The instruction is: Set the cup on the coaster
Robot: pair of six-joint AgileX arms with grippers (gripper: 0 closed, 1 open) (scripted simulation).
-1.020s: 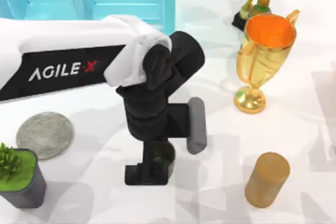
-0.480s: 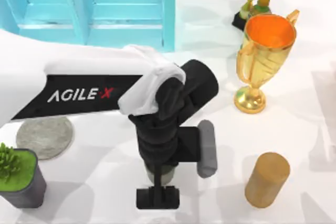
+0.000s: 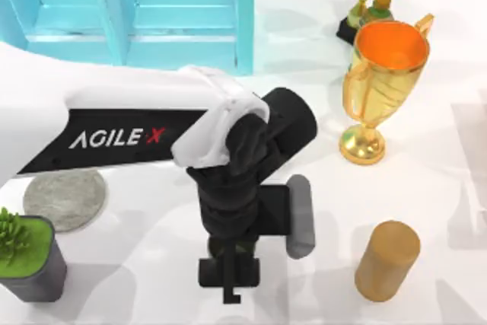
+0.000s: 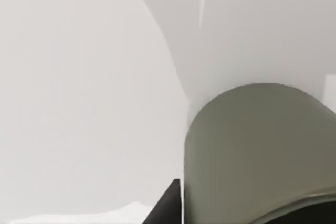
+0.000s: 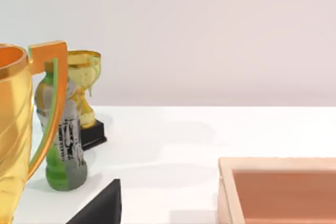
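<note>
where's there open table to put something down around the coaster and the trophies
Bare table lies between the left arm's wrist and the big gold trophy, and again between the coaster and the left gripper over the cup. It is crowded at the top view's left near edge, where the plant pot sits beside the coaster, but open around the tan cylinder.
</note>
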